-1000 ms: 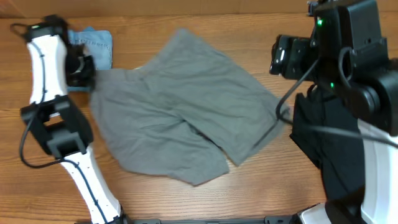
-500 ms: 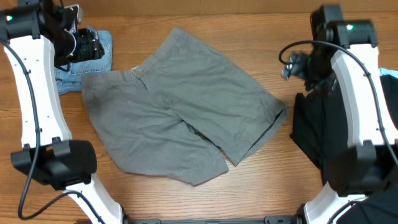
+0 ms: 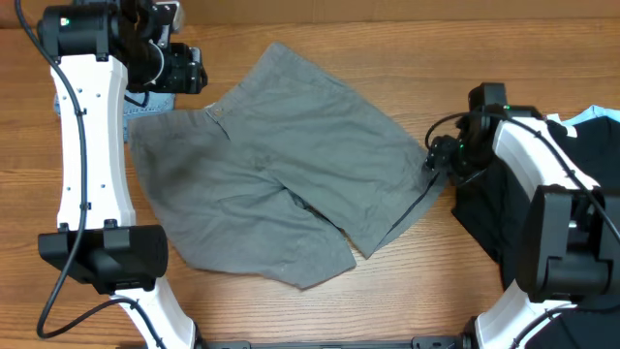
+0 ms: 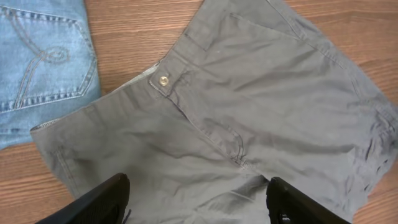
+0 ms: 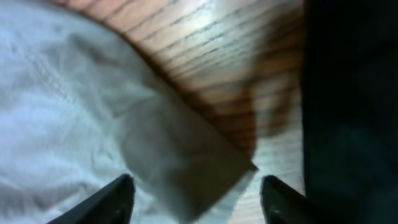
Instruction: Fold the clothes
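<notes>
The grey-olive shorts (image 3: 281, 165) lie spread flat on the wooden table, waistband and button toward the upper left, legs toward the right and front. My left gripper (image 3: 179, 70) hovers open above the waistband; its view shows the button (image 4: 163, 80) and fly with the shorts (image 4: 249, 112) below the fingers (image 4: 196, 199). My right gripper (image 3: 433, 155) is low at the right leg's hem corner (image 5: 211, 168), open, fingers (image 5: 196, 196) on either side of the corner, holding nothing.
A light-blue denim garment (image 3: 136, 111) lies at the far left, also in the left wrist view (image 4: 43, 62). A black T-shirt (image 3: 494, 218) lies at the right, close beside the right gripper, and fills the right wrist view's edge (image 5: 351, 99).
The left gripper has swung right from over the denim to over the waistband. The right gripper has dropped down and left to the right leg's hem corner.
</notes>
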